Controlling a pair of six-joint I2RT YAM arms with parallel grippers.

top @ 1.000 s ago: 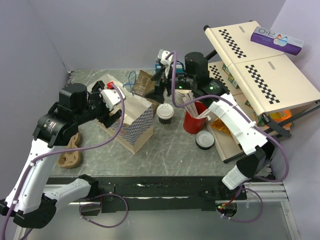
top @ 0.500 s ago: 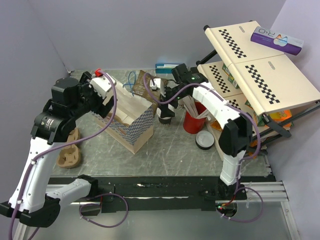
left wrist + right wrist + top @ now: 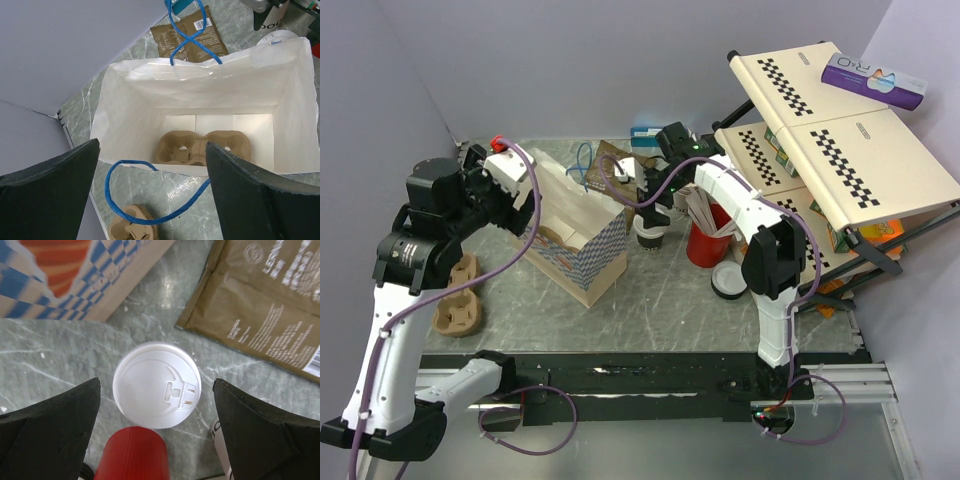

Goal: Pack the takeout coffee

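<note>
**Right claw [image 3: 156, 390] poised over the lidded cup, grasp not yet made**

The takeout coffee [image 3: 156, 385] stands upright on the tabletop [image 3: 65, 350], between the paper bag [image 3: 210, 85] and the red cup [image 3: 131, 452]. The right claw hangs at a slant above it, fingers spread to either side of the white lid and touching nothing. The left claw [image 3: 151, 150], also spread and empty, hovers over the bag's open mouth, where a cardboard cup carrier [image 3: 202, 147] lies on the bottom. The step in hand looks like the pick-up. Next the right claw should drop around the cup's wall, close gently so the paper does not crush, then lift clear of the red cup.
</note>
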